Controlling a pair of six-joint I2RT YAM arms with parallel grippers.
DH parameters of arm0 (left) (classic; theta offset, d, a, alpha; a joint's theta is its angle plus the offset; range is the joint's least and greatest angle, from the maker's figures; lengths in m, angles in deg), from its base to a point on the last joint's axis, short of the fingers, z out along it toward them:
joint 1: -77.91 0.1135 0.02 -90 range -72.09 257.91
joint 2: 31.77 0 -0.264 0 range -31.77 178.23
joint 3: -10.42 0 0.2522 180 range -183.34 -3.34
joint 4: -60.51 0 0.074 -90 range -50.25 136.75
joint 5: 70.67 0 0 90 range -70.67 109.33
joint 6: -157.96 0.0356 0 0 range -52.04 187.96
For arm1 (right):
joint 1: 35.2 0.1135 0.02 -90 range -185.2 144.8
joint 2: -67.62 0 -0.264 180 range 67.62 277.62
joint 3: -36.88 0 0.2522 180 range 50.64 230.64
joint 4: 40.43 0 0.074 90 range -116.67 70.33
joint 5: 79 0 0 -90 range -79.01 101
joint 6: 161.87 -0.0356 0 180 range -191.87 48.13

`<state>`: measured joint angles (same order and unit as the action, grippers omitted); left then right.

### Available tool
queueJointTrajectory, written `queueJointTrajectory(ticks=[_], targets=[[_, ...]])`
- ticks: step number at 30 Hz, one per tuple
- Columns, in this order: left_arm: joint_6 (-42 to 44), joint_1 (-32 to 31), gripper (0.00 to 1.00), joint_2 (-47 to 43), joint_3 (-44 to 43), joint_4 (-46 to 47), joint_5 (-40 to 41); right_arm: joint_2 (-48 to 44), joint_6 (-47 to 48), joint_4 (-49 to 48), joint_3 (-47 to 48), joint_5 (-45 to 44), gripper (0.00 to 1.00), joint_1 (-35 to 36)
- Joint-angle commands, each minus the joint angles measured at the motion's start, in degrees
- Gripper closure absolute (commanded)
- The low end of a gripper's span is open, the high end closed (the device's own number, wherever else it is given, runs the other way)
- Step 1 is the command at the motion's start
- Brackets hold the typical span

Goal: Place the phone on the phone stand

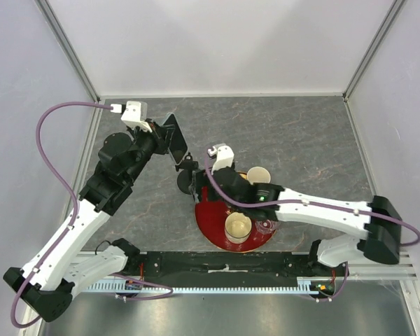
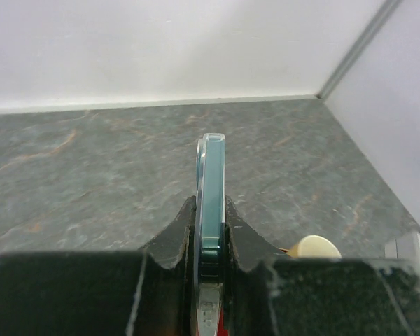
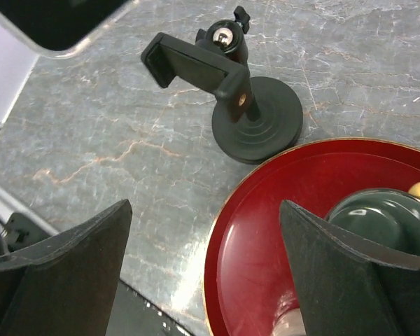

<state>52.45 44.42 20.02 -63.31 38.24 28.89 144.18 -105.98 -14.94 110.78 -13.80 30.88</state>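
Observation:
My left gripper (image 1: 164, 145) is shut on the phone (image 1: 175, 137) and holds it on edge above the table. In the left wrist view the phone (image 2: 211, 182) stands edge-on, teal-edged, between the closed fingers (image 2: 211, 241). The black phone stand (image 1: 186, 176) sits on the table just below and to the right of the phone. In the right wrist view the phone stand (image 3: 234, 94) shows its round base, post and empty clamp cradle, with a corner of the phone (image 3: 56, 21) above it. My right gripper (image 3: 204, 206) is open and empty, hovering over the plate's left rim near the stand.
A red round plate (image 1: 213, 227) lies right of the stand and carries cream cups (image 1: 238, 227), a dark green cup (image 3: 378, 217) and a clear glass (image 1: 268, 225). White walls enclose the grey marble table on three sides. A black rail runs along the near edge.

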Motion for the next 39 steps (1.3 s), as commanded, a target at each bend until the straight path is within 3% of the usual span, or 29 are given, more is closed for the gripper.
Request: queueJointTrajectory(ticks=[1,8,17,23,25,28,29,31,34,39], targets=[[-3.7,3.3,0.98,-1.2,-0.2,1.9,4.9,8.1,-5.5,1.0,7.1,-11.1,0.11,0.9],[-5.9,7.5,0.98,-2.8,2.8,5.1,0.5,11.6,-0.4,-6.5,7.0,-13.6,0.42,0.9],[-8.8,13.3,0.98,0.2,2.5,6.2,-9.1,13.5,7.4,-8.5,6.9,-15.0,0.57,-0.7],[-7.8,13.3,0.98,0.4,3.2,7.4,-9.3,12.5,10.3,-9.5,5.4,-13.3,0.77,-3.7],[-7.0,13.2,0.98,0.5,3.4,7.5,-9.2,11.9,11.1,-10.0,4.4,-12.1,0.79,-4.2],[-5.7,12.9,0.98,0.4,3.8,7.7,-7.7,9.4,13.3,-14.5,1.3,-5.9,0.73,-4.1],[-5.2,12.8,0.98,0.5,3.6,7.6,-6.9,8.6,13.5,-16.2,0.2,-0.7,0.64,-4.1],[-4.7,12.0,0.98,0.5,2.6,6.1,-5.6,6.8,14.4,-21.0,-3.4,2.3,0.57,-3.1],[-5.6,11.9,0.98,0.7,-1.1,1.7,-6.4,6.3,15.6,-24.6,-6.2,2.6,0.40,-2.0],[-4.4,11.9,0.98,0.6,-2.2,-0.5,-7.1,10.1,14.9,-22.3,-2.9,-6.6,0.36,-2.0]])
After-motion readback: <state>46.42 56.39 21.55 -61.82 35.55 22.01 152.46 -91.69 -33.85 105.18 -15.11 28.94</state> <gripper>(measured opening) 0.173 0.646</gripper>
